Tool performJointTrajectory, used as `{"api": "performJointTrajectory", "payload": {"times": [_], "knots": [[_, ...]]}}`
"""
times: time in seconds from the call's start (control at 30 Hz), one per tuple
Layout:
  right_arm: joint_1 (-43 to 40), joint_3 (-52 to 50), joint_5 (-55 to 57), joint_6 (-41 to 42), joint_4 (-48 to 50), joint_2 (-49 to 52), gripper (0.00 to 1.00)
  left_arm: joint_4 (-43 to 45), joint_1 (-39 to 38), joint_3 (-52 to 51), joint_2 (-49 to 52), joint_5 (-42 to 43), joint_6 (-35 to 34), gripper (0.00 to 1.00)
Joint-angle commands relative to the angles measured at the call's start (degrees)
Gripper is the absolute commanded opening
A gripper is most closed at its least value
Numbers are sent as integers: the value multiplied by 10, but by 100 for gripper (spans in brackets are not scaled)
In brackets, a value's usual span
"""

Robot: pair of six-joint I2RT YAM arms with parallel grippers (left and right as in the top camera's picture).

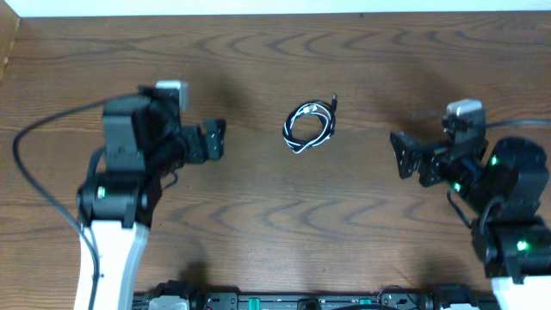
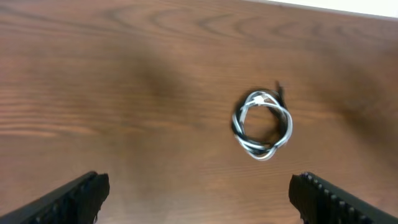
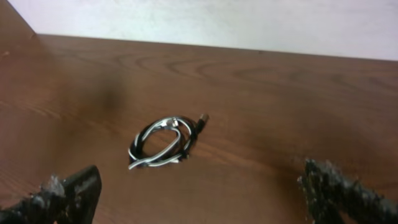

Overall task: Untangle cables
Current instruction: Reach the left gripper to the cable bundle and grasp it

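The white and black cables (image 1: 310,127) lie coiled together in one small tangled ring on the wooden table, between the two arms. The tangle also shows in the left wrist view (image 2: 262,124) and in the right wrist view (image 3: 163,142), with a black plug end sticking out at its far side. My left gripper (image 1: 213,139) is open and empty, left of the tangle and well apart from it. My right gripper (image 1: 401,153) is open and empty, right of the tangle and apart from it. Both sets of fingers point towards the tangle.
The wooden table (image 1: 275,232) has its back edge against a pale wall (image 3: 249,22). A thick black arm wire (image 1: 34,164) loops out at the far left. Black equipment lies along the table's front edge (image 1: 284,301).
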Motion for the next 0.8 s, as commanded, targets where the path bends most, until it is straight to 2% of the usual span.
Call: {"api": "performJointTrajectory", "payload": {"times": [0.0,0.27,0.57,0.6,0.67,0.77], "knots": [[3,79,-10,2,-48,50,99,-47,-31,92,73,25,-4,98],[3,182,-40,-52,-164,139,99,-147,-107,241,228,31,11,98],[3,185,-27,-51,-178,160,99,-122,-135,248,302,57,13,98],[3,185,-31,-51,-178,160,99,-122,-135,247,306,65,21,98],[3,185,-33,-52,-183,160,99,-122,-143,247,321,97,82,91],[3,185,-33,-52,-188,160,99,-124,-162,246,347,94,126,84]]}}
